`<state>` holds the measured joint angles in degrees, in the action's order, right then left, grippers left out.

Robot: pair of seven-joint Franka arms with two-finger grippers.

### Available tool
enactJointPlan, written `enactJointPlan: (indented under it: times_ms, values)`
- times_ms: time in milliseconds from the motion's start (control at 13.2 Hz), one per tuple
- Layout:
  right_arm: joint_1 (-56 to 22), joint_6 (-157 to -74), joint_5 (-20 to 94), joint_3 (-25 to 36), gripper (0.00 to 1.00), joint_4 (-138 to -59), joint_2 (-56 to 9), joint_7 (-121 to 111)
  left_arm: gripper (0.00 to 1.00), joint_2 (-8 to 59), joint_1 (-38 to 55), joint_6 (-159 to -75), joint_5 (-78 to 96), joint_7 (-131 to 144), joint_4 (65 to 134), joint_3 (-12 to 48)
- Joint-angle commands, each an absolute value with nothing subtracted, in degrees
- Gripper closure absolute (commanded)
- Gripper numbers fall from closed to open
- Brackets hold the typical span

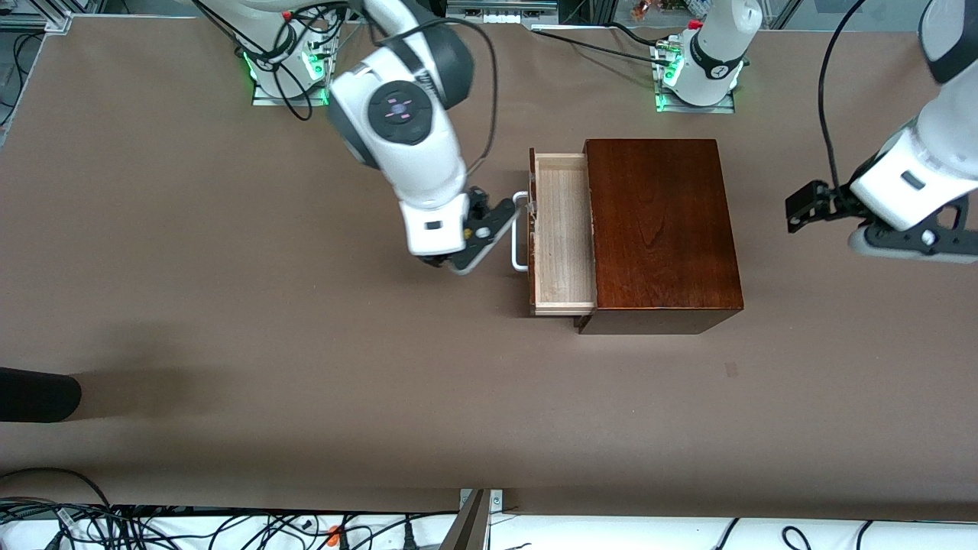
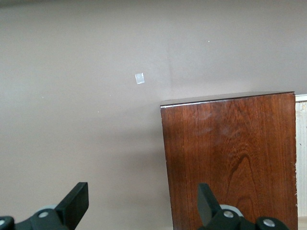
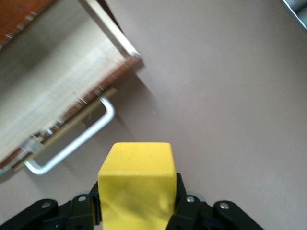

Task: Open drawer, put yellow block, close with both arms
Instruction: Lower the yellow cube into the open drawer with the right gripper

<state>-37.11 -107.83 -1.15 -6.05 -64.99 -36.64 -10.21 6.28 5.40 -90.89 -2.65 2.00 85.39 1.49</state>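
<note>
The dark wooden box (image 1: 657,221) stands mid-table with its drawer (image 1: 561,229) pulled out toward the right arm's end, its pale tray empty and its white handle (image 1: 519,229) showing. My right gripper (image 1: 458,260) hovers over the table just beside the handle. In the right wrist view it (image 3: 136,203) is shut on the yellow block (image 3: 136,184), with the handle (image 3: 81,139) and tray (image 3: 53,96) close by. The block is hidden in the front view. My left gripper (image 1: 802,208) is open and empty (image 2: 141,201), beside the box (image 2: 230,158) toward the left arm's end.
A small tape mark (image 1: 731,370) lies on the brown table nearer the front camera than the box, and shows in the left wrist view (image 2: 139,78). A black object (image 1: 38,393) pokes in at the right arm's end. Cables (image 1: 153,523) run along the near edge.
</note>
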Motion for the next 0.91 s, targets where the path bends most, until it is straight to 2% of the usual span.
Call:
enactJointPlan:
  times_ms: [0, 380, 835]
  values:
    - [-43.3, -109.0, -6.5, -5.2, 0.94, -57.0, -42.8, -10.8, 0.00, -1.8, 6.8, -94.2, -1.8, 1.8, 96.1, 0.7]
    - [-51.0, -108.2, -10.4, -4.9, 0.93, -56.7, -43.4, -10.9, 0.00, -1.2, 6.3, -93.5, -1.8, 1.7, 95.3, 1.3]
    - [-53.9, -109.9, -12.6, -4.7, 0.93, -56.7, -46.0, -11.1, 0.00, -1.2, 6.4, -93.5, -1.8, 0.9, 95.1, 1.5]
